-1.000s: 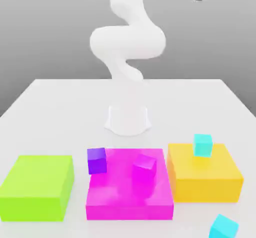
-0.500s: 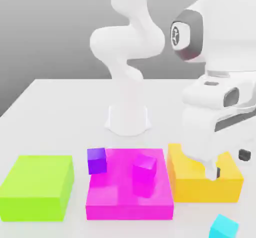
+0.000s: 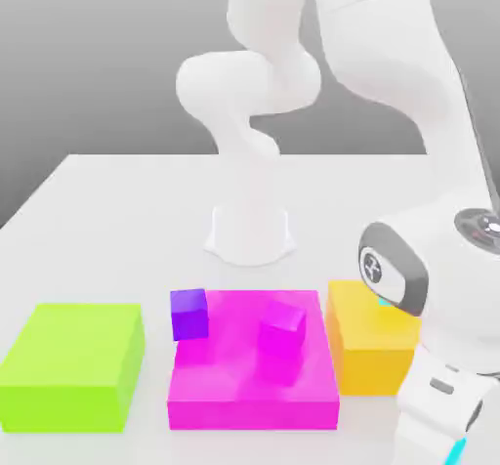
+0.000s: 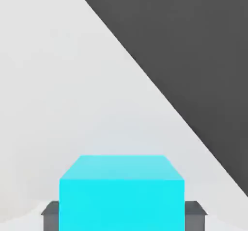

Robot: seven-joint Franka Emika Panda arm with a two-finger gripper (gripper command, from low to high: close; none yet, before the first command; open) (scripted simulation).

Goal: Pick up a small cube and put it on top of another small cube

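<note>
The small cube is sky-cyan and sits on the white table between my gripper's dark grey fingers, which press against two opposite sides of it. My gripper is shut on it. In the exterior view the white hand reaches down at the front right corner, with a sliver of the cyan cube under it. Another small cube, deep purple, rests against the far left corner of the magenta block, well to the exterior view's left of the hand.
Three flat blocks line the front: green, magenta and yellow. A magenta-pink small cube sits on the magenta block. The arm's base stands behind them. The table's edge runs near the cube.
The arm came down over the yellow block, then swung to the front right corner over the cyan cube. The fingers went from wide open to closed on that cube.
</note>
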